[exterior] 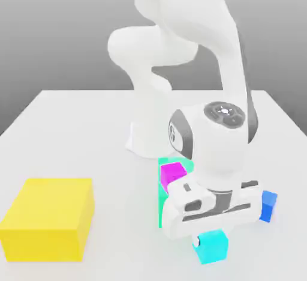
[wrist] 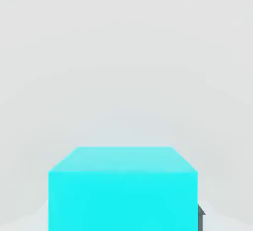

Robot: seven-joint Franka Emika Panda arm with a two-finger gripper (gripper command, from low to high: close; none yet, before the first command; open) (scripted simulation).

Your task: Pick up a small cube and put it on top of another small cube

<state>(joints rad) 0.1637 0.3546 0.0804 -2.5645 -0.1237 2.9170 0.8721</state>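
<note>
A small cyan cube (exterior: 213, 250) sits at the table's front, directly under my hand. My gripper (exterior: 210, 238) points straight down over it and is shut on the cube, with the white hand body covering the cube's top. In the hand view the cyan cube (wrist: 123, 188) is very close, with a dark fingertip (wrist: 201, 213) at its side. A small blue cube (exterior: 268, 205) stands just to the exterior view's right of the hand. A magenta cube (exterior: 174, 172) sits behind the hand, on a green block (exterior: 162, 205) that the hand partly hides.
A large yellow box (exterior: 48, 218) stands at the front on the exterior view's left. The arm's white base (exterior: 144, 142) rises at mid-table behind the cubes. White table (exterior: 78, 129) surface stretches between the box and the hand.
</note>
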